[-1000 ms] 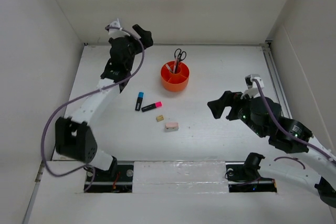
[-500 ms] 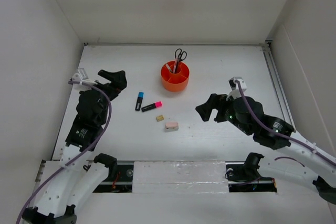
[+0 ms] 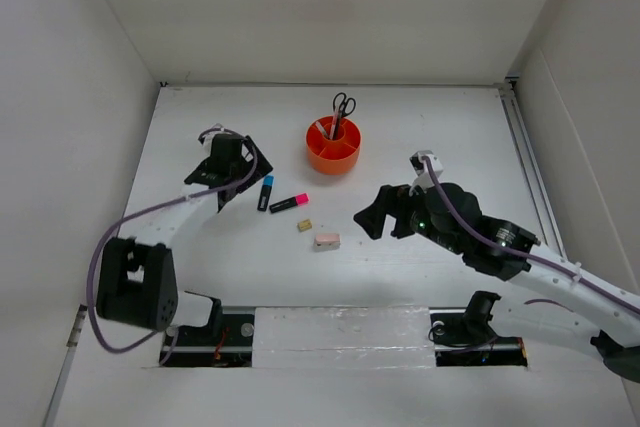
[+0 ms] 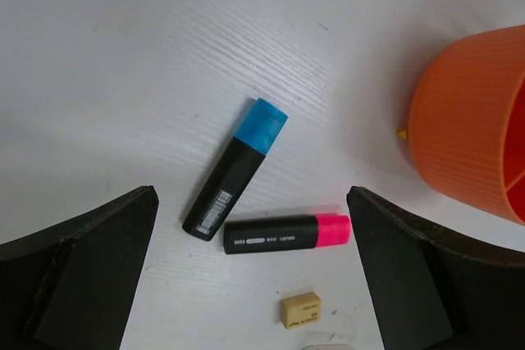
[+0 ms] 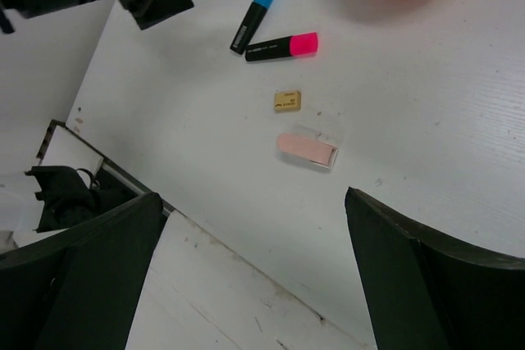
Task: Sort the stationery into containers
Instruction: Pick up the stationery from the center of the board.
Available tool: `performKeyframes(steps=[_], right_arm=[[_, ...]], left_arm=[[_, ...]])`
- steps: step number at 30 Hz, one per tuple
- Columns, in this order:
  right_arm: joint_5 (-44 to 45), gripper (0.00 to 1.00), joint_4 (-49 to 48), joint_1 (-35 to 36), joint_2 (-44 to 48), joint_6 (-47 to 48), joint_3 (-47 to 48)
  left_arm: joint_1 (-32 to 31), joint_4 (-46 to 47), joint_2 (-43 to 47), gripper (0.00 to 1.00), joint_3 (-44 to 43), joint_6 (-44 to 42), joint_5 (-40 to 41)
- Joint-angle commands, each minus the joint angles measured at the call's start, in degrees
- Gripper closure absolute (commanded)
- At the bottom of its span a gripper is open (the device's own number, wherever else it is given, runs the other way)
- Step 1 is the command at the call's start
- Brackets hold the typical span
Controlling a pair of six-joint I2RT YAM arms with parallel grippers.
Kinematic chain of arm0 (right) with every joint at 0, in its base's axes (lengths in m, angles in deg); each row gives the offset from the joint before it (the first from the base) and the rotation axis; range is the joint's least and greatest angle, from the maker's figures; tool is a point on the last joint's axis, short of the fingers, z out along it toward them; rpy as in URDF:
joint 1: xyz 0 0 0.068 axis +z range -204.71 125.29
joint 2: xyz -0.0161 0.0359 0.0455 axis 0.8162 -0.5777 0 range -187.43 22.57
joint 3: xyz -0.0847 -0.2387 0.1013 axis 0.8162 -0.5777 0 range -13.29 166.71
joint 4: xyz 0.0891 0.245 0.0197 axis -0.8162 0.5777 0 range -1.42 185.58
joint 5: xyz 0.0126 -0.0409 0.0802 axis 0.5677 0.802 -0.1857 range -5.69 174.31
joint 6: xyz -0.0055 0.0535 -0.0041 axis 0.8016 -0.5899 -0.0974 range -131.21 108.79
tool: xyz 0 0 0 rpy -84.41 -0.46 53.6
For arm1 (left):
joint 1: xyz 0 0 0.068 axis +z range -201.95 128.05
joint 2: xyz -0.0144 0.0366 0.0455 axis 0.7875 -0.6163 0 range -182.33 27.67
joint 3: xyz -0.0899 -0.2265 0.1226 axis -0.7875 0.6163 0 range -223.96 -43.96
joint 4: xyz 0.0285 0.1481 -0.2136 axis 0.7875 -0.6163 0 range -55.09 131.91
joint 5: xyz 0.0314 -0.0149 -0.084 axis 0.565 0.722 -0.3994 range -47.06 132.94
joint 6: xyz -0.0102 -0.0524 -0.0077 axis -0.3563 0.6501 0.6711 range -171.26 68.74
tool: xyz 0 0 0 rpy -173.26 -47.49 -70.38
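Open table around blue-capped highlighter; pink-capped highlighter just beside it.

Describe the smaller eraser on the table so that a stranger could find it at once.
Find the round orange organiser on the white table. Toward the near edge from it lies the pink-capped highlighter, and just past that, the small eraser. It is tan and almost square; the larger eraser beside it is pinkish and oblong.

The left gripper hangs wide over the white counter. Between its fingers lie a blue-capped highlighter and a pink-capped highlighter, with a tan eraser closer in. The orange organiser stands beyond the right finger.
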Motion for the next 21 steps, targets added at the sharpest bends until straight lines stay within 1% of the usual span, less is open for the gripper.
performKeyframes(steps=[1, 2, 5, 6, 9, 11, 12, 15, 16, 17, 19, 21], right_arm=[[-1.35, 0.01, -2.93, 0.81, 1.95, -0.14, -0.83], [-1.35, 0.01, -2.41, 0.81, 2.73, -0.14, -0.83], [-1.96, 0.01, -1.88, 0.81, 4.14, -0.14, -1.36], [-1.96, 0.01, -1.87, 0.81, 4.67, 0.38, -1.88], [-1.44, 0.01, -1.26, 0.81, 4.67, 1.00, -1.89], [-2.05, 0.01, -1.26, 0.81, 4.67, 1.00, -1.89], [-2.05, 0.01, -1.26, 0.81, 5.19, 1.00, -1.89], [-2.58, 0.01, -1.26, 0.81, 5.20, 1.62, -1.89], [-2.58, 0.01, -1.26, 0.81, 5.20, 1.62, -1.89], [-3.10, 0.01, -1.78, 0.81, 5.20, 1.62, -1.89], [-3.11, 0.01, -1.79, 0.81, 5.20, 1.62, -2.41], [-3.63, 0.01, -1.79, 0.81, 5.90, 1.62, -2.42]], left_arm=[[-1.04, -0.39, -5.94, 0.00, -6.97, -3.00, -1.77], [-2.01, -1.45, -9.62, 0.00, -8.99, -3.61, -0.71], [-2.02, -1.99, -13.95, 0.00, -10.14, -5.81, -0.18], [-2.54, -1.29, -14.75, 0.00, -10.15, -6.43, -1.31], [-2.55, -1.98, -17.12, 0.02, -11.20, -7.14, -0.70], [-2.55, -3.21, -18.35, 0.05, -12.52, -7.66, 0.00], [-2.55, -3.22, -18.88, 0.09, -12.52, -8.27, 0.00], [-2.55, -3.22, -19.50, 0.10, -12.52, -8.80, -0.53], [-2.55, -3.22, -20.11, 0.13, -12.52, -8.81, -1.14], [-2.55, -3.91, -20.90, 0.13, -13.13, -8.81, -1.14], [-2.55, -4.70, -22.92, 0.14, -13.75, -8.81, -0.01], [-2.55, -5.24, -24.42, 0.21, -14.46, -9.33, 0.00]])
